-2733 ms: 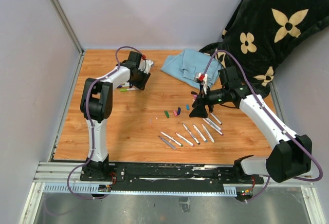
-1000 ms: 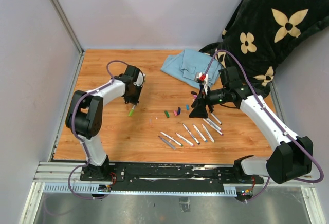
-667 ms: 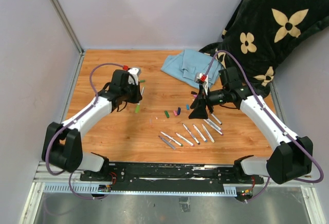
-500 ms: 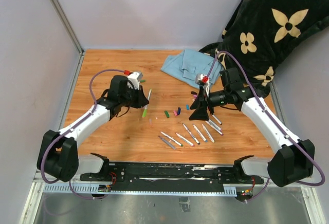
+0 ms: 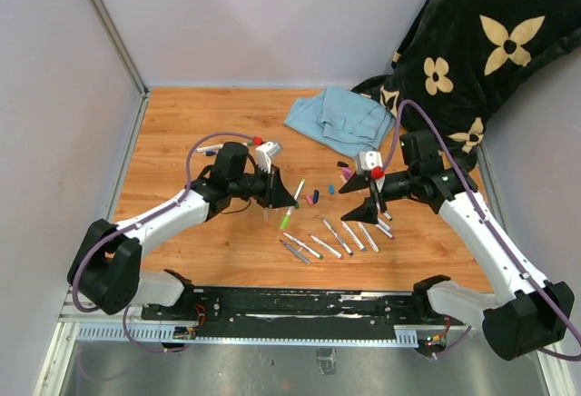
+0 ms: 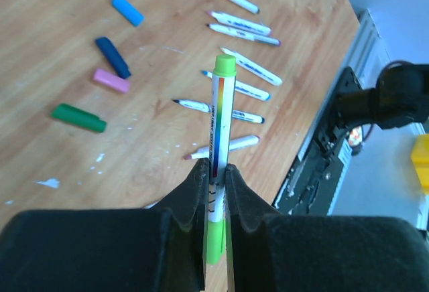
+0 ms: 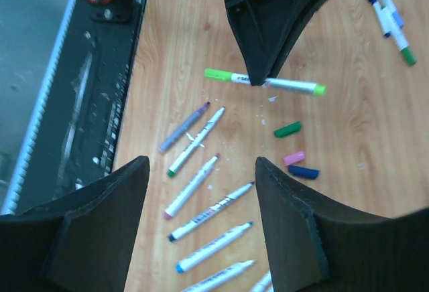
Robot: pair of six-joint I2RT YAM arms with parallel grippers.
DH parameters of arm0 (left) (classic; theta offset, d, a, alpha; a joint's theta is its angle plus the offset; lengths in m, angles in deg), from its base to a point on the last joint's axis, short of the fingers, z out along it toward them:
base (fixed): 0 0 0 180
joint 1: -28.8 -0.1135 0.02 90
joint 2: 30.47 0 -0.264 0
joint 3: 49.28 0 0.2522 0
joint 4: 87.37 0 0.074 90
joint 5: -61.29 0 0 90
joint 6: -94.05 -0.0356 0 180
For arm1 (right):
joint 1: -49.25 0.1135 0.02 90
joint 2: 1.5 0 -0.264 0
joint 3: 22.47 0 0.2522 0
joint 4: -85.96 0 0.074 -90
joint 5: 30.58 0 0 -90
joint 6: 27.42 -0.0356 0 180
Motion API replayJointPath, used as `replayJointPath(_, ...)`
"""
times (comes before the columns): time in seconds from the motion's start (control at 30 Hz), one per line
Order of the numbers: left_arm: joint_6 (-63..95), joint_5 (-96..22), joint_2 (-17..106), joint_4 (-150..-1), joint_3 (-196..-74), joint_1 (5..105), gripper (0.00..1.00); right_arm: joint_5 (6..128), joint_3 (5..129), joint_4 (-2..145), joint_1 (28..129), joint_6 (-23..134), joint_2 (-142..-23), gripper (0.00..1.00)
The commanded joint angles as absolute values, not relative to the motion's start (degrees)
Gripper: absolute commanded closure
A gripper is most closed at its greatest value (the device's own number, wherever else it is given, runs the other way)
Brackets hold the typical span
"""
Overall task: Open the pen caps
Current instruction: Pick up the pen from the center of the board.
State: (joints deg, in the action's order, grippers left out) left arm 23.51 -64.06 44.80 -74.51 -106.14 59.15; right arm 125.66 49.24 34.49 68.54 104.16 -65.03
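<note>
Pen caps (image 6: 79, 118) lie loose; left jaws partly hide a marker (image 6: 221, 121).

You get bright, even light over the table (image 5: 182, 123), with only soft shadows on it. In both wrist views the near fingers (image 7: 100, 225) look dark and blurred; past the table's edge, the left wrist view seems normally exposed.

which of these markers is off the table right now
The light-green-capped marker, clamped in the left gripper; the other markers lie flat on the table.
</note>
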Motion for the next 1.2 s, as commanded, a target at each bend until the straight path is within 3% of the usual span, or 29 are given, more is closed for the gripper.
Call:
replayJointPath(0.0, 24.6, -69.1, 47.1, -76.9, -105.6, 62.0, 1.0, 126.3, 48.1, 21.1, 67.9, 135.7, -63.7, 0.32)
replayJointPath(0.1, 24.6, -69.9, 48.3, -77.5, -105.7, 64.1, 1.0, 124.1, 48.4, 17.2, 68.4, 146.1, -64.3, 0.29)
replayJointPath(0.7, 24.3, -77.3, 58.0, -78.9, -108.9, 69.0, 1.0, 103.0, 52.0, 16.6, 78.7, 155.9, -66.0, 0.31)
replayJointPath(1.17, 24.9, -83.1, 63.2, -81.6, -111.7, 71.8, 1.0, 81.4, 42.7, 32.8, 95.3, 154.1, -68.2, 0.34)
